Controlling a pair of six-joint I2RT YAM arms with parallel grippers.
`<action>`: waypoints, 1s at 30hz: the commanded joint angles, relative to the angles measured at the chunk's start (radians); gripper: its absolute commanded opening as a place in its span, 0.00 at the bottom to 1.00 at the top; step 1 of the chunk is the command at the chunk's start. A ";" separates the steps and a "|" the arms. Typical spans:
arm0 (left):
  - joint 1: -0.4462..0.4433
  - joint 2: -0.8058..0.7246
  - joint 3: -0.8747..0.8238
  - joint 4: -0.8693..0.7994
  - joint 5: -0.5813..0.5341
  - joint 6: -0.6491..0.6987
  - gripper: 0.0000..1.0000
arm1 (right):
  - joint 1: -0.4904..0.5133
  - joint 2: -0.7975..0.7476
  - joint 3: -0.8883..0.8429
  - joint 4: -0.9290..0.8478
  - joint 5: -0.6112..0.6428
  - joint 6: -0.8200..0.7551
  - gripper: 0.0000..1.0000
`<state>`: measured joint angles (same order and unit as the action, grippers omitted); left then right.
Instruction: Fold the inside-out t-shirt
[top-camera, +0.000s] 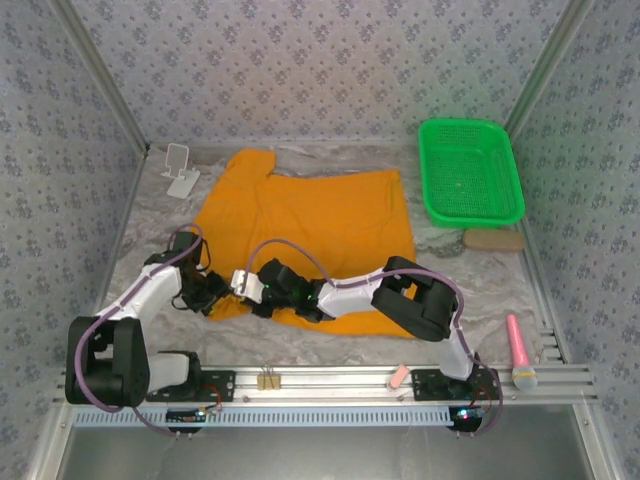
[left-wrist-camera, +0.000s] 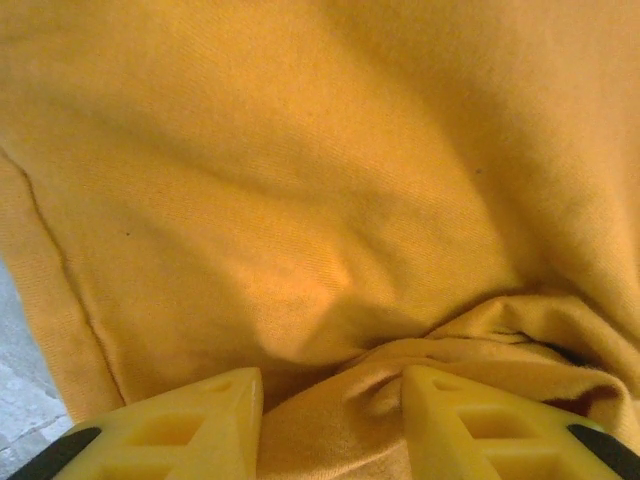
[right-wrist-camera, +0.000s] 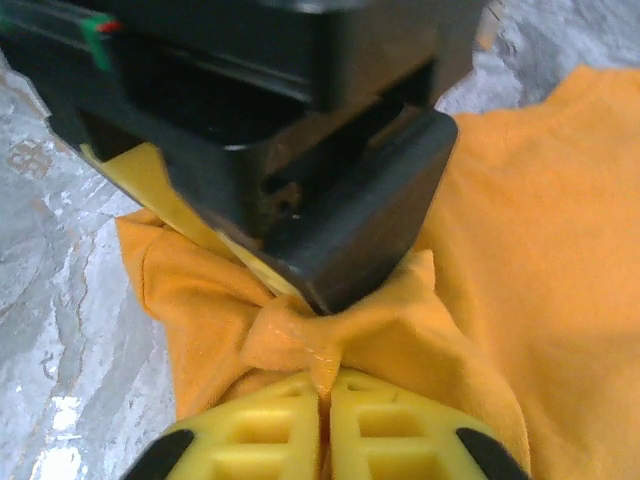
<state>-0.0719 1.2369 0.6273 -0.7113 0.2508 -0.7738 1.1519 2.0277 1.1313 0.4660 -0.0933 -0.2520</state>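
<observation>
Right gripper (right-wrist-camera: 325, 385) pinched tight on a nub of the t-shirt (top-camera: 310, 215) by the desk's (top-camera: 500, 280) near edge, left gripper (left-wrist-camera: 330, 400) was still part open over the cloth beside it, so only the right one had hold

No writing, label, brand mark or number can be read anywhere in these views. The orange t-shirt (top-camera: 320, 225) spread on the marbled table (top-camera: 480, 290) shows plain, unprinted cloth on its visible side. The wallpaper (top-camera: 330, 70) behind it carries a repeating ornament rather than letters.
</observation>
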 joint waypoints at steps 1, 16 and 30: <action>0.030 -0.036 0.010 -0.047 0.016 0.026 0.41 | 0.000 -0.009 0.001 -0.009 -0.040 -0.003 0.00; 0.122 -0.141 0.113 -0.125 -0.054 0.103 0.41 | 0.142 -0.189 0.049 -0.494 -0.607 -0.303 0.25; -0.037 0.114 0.152 0.081 -0.108 0.064 0.40 | -0.069 -0.461 -0.266 -0.255 0.288 0.197 0.35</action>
<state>-0.0895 1.3029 0.7357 -0.7013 0.1734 -0.7002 1.1225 1.6268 0.9066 0.2184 -0.1032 -0.2234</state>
